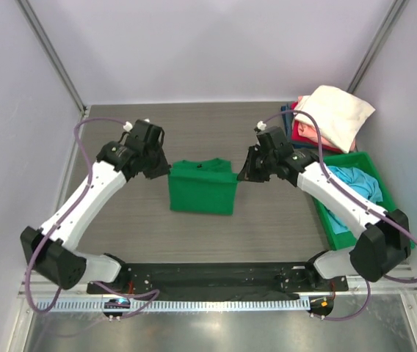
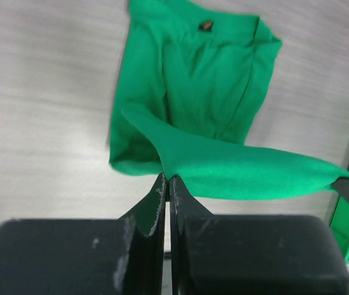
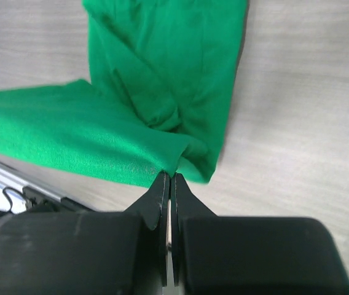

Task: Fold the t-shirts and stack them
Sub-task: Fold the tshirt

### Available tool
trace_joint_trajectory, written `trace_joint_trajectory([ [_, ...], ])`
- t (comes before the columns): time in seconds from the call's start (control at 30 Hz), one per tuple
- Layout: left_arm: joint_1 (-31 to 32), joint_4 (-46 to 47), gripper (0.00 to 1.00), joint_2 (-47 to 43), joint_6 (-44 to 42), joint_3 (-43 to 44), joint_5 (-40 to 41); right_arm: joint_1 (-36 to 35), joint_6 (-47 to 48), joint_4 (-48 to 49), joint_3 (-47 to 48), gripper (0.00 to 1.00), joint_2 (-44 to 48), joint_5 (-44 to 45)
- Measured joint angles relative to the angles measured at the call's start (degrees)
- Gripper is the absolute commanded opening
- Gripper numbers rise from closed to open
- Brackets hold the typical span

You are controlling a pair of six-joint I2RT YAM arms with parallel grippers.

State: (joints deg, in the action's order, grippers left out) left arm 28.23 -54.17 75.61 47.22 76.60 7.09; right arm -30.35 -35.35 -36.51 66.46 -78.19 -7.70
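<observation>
The green t-shirt is mid-fold: the left gripper and right gripper each pinch its raised edge. The next move likely means laying that edge evenly at the collar.

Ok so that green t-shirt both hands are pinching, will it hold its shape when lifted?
Probably floppy: the green t-shirt drapes between the left hand and the right hand, and the rest lies creased. It is likely light, since two fingertip pinches carry the edge. Pushed, it would probably bunch rather than slide.
</observation>
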Motion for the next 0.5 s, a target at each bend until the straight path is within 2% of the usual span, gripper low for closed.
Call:
trace_joint_trajectory([
  [0.23,-6.21,3.37,0.00,12.31,-3.48,6.49,-4.81,4.31,3.56,2.12,5.42,0.01,-9.33,-3.08],
  [0.5,-10.47,4.39,0.00,26.21,-5.90,15.32,-7.80,7.43,6.43,3.63,13.84,0.01,-22.27,-5.62],
])
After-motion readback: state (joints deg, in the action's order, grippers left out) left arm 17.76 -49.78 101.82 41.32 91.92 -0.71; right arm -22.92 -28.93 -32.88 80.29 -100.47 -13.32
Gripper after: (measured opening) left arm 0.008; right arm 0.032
